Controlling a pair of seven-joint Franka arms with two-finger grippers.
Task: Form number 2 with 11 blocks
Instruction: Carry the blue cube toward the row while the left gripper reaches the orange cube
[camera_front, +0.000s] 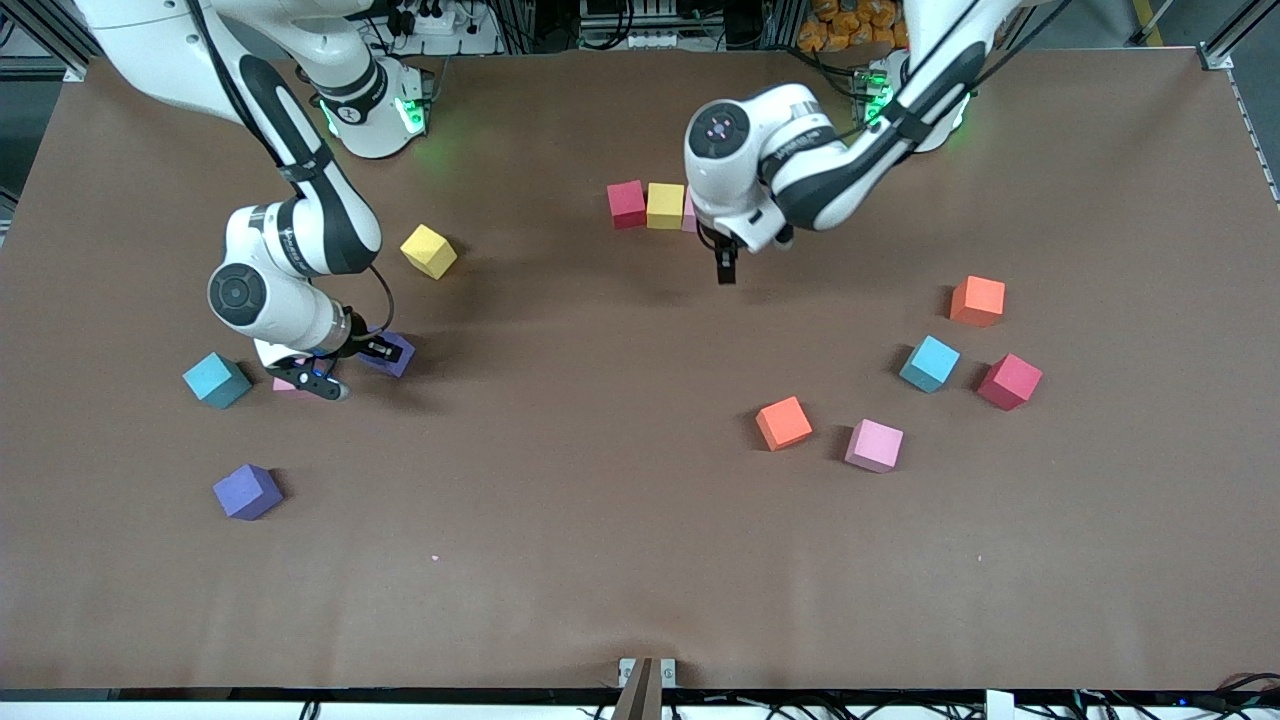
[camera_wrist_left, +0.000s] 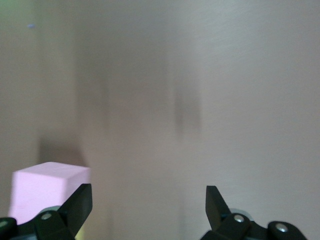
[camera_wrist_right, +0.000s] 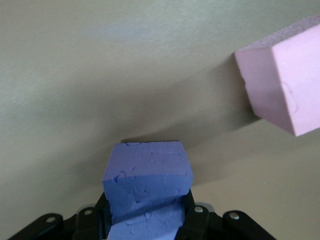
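At the right arm's end of the counter (camera_front: 620, 560), the right claw (camera_front: 385, 350) is clamped on a purple block (camera_wrist_right: 147, 185), low by the surface. A pink block (camera_wrist_right: 285, 85) lies just beside it, mostly hidden under the arm in the front view, with a light blue block (camera_front: 216, 380) near that and a second purple block (camera_front: 247, 491) nearer the camera. A yellow block (camera_front: 429, 251) sits farther from the camera than the held block.

Near the middle, toward the robots' bases, a red block (camera_front: 627, 204) and a second yellow block (camera_front: 665, 205) touch in a row, with a second pink block (camera_wrist_left: 47, 190) at the row's end. The left claw (camera_wrist_left: 149, 200) hangs just beside it, fingers apart, holding nothing.

Toward the left arm's end lie two orange blocks (camera_front: 977, 301) (camera_front: 783, 423), another light blue block (camera_front: 929, 363), another red block (camera_front: 1009, 381) and a third pink block (camera_front: 874, 445), all apart.
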